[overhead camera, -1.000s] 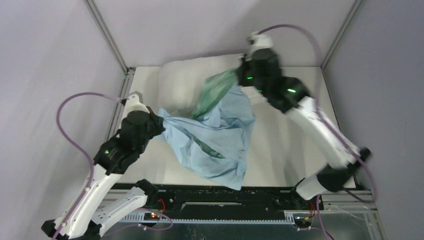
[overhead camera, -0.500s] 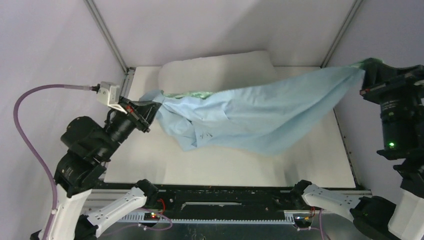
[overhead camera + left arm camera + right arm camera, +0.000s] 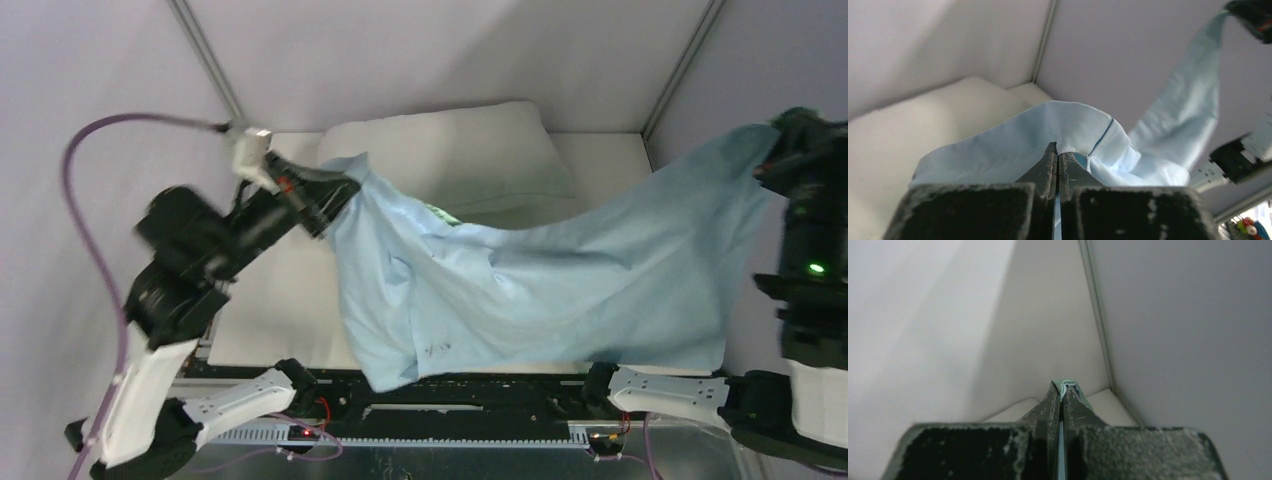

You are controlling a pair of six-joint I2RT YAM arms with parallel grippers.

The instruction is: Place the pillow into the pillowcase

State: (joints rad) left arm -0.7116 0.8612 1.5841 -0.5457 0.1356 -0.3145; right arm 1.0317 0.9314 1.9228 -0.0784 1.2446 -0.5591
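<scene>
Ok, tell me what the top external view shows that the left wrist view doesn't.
Top external only: the whole pillowcase sagging past the near edge of the table. Left wrist only: the left gripper pinched shut on a fold of its edge, close up. Both: the pillowcase stretched across to the right gripper, the pillow behind it.

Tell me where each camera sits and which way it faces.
Top external: above and behind, facing down on table; shows both arms, pillowcase, pillow.
Left wrist: looks past shut left claw, pinching pillowcase, toward pillow.
Right wrist: looks past shut right claw into a wall corner.
Top and left wrist share pillow and pillowcase.
</scene>
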